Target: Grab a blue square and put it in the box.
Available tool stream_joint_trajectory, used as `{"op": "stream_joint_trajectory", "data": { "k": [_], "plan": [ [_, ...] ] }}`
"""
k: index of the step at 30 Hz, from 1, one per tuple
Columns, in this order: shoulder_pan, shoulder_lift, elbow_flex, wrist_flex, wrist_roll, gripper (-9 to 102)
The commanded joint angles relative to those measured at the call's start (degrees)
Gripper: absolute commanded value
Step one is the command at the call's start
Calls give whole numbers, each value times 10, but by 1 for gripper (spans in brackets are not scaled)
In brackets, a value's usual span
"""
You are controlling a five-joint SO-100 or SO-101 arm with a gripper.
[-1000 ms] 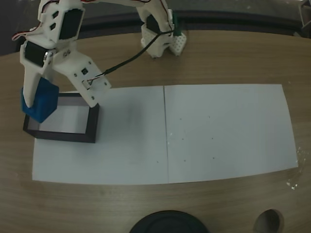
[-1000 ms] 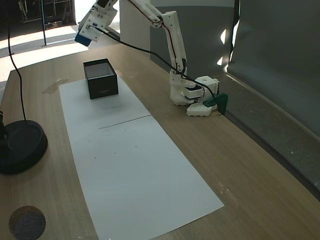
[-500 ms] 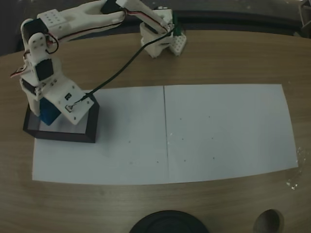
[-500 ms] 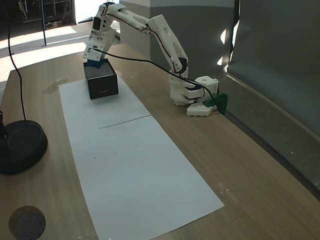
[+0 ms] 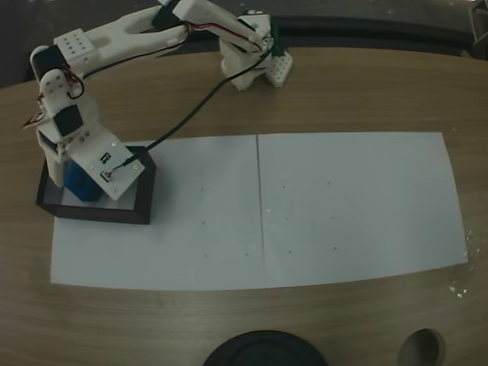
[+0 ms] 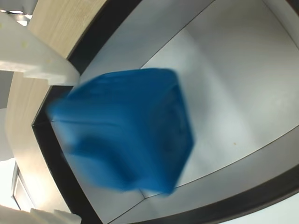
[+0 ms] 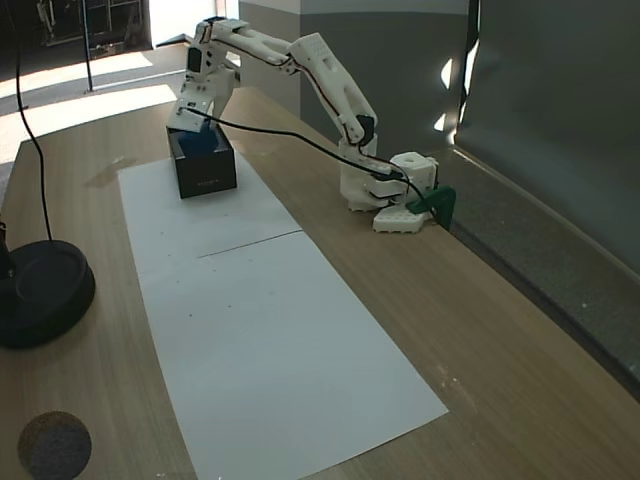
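The blue square (image 6: 126,130) looks motion-blurred in the wrist view and sits over the pale floor of the box (image 6: 100,28). My gripper (image 6: 70,147) is open, with one white finger (image 6: 28,51) at the cube's upper corner and the other (image 6: 46,217) apart from it below. In a fixed view my gripper (image 5: 82,179) reaches down into the black-walled box (image 5: 99,213), with the blue square (image 5: 78,184) between its fingers. From the side, the gripper (image 7: 197,135) dips into the box (image 7: 205,175), and the blue square (image 7: 200,143) shows just above the rim.
Two white paper sheets (image 5: 351,206) cover the middle of the wooden table, and the box stands on their left end. The arm's base (image 5: 255,65) is at the far edge, with a black cable (image 5: 191,107) running to the wrist. A black round stand (image 7: 40,290) sits near the front edge.
The arm came down from above the box's left edge, carrying the blue square into the box. The fingers have parted and the cube now looks loose and blurred.
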Motion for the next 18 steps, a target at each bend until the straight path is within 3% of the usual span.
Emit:
{"op": "stream_joint_trajectory", "data": {
  "k": [1,5,12,18],
  "plan": [
    [-13,33,-34,5,4,28],
    [-37,79,-34,24,38,26],
    [-172,250,-27,32,112,0],
    [-371,390,-4,32,183,0]
  ]
}}
